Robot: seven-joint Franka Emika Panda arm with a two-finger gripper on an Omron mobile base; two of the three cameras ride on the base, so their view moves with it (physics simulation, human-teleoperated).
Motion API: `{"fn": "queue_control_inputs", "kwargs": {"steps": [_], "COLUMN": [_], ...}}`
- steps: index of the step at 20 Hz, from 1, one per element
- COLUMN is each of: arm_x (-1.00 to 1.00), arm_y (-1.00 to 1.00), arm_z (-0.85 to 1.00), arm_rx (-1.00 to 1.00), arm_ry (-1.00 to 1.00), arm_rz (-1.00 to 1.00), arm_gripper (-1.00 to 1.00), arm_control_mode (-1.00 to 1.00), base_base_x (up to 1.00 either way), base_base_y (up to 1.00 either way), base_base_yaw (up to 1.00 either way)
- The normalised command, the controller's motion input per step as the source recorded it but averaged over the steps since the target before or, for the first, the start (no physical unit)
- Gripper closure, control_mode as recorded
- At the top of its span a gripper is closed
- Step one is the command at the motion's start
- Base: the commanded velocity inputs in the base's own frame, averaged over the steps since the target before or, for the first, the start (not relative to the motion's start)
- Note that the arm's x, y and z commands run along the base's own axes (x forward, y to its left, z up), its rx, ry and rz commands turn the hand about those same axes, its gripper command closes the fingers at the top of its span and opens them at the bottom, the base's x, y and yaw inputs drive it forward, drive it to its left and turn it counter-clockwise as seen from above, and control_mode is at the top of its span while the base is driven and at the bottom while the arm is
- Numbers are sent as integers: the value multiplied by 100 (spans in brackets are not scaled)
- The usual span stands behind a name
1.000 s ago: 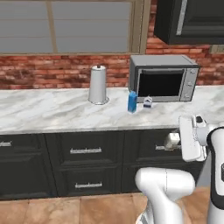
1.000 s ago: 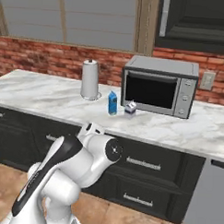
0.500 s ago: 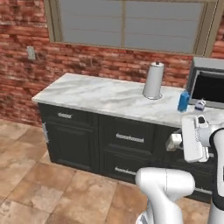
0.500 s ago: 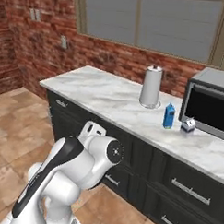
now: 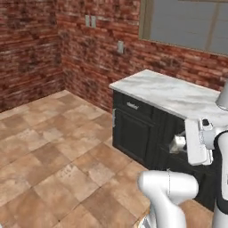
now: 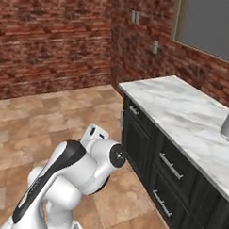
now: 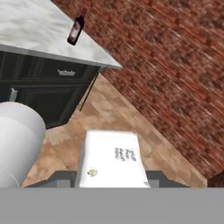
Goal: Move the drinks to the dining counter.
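My gripper point(image 5: 178, 143) is held in front of the arm at drawer height, shut on a small pale jar-like container point(image 5: 179, 143). In the hand view the container point(image 7: 111, 157) shows as a white block with a small label between the two dark fingertips of the gripper point(image 7: 111, 176). Far ahead in that view a dark wine bottle point(image 7: 76, 27) with a red cap and label stands upright on the dining counter point(image 7: 35, 35), near the corner of its marble top. The blue carton and the small white-and-purple carton are out of view.
The narrower marble counter with dark drawers point(image 5: 169, 93) point(image 6: 182, 114) runs along the brick wall to my right. The paper towel roll point(image 6: 228, 122) stands on it at the frame's edge. Open tiled floor point(image 5: 53, 147) spreads to the left, up to the brick corner.
The whole scene has swung: the base has turned left, so the microwave, blue carton and small white-and-purple carton have left both base views. The gripper holds the same pale container.
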Motion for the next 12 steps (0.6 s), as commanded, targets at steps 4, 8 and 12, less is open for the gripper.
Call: {"fn": "queue_control_inputs", "kwargs": {"steps": [4,8,12], "arm_x": [0,0,0], "arm_y": [0,0,0], "arm_z": [0,0,0], "arm_rx": [0,0,0], "arm_ry": [0,0,0], "arm_rz": [0,0,0], "arm_gripper": [100,100,100], "arm_control_mode": [100,100,100], "base_base_x": [-14,-5,20], "base_base_y": [45,41,15], "base_base_yaw": [75,73,52]}}
